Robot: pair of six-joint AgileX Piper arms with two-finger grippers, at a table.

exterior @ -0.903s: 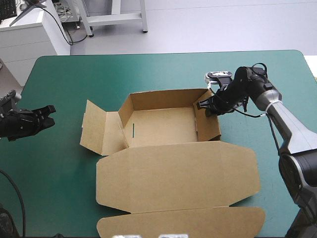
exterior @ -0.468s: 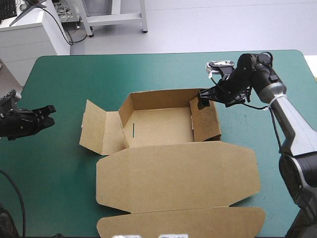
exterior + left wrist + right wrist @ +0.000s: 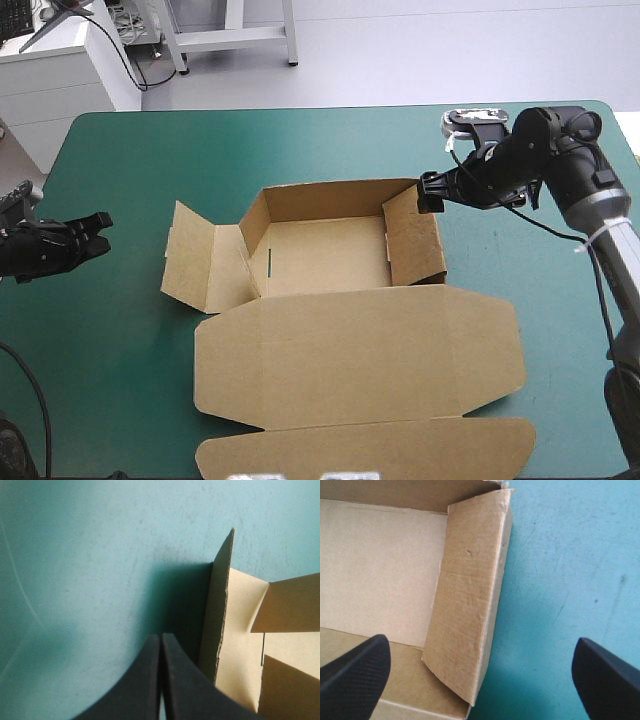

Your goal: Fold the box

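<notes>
High view gives you the box point(image 3: 330, 260) in the middle of the bench point(image 3: 120, 380), on the teal-green cover. It stands as an open tray: the far wall, the left wall and the right wall point(image 3: 415, 240) are all raised. The lid point(image 3: 360, 355) lies flat toward the near edge, and its long tuck flap is flat beyond it. To the tray's left a side flap point(image 3: 195, 260) is folded outward and lies spread toward the bench's left edge.

You can see the right gripper point(image 3: 428, 192) at the tray's far right corner, just beside the far end of the right wall. Whether it touches the board there you cannot tell from above. In the right wrist view its black fingers point(image 3: 355, 675) stand wide apart and hold nothing. The right wall runs between them and ahead. The tray floor lies to one side of that wall and bare teal-green cover to the other.

Your left gripper point(image 3: 95, 235) sits at the bench's left edge, well apart from the box. In the left wrist view its black fingers meet in one pointed arch with only a thin seam between them, and nothing is pinched there. Just ahead and to one side, the brown edge of the side flap rises from the cover, casting a dark shadow toward the gripper.
</notes>
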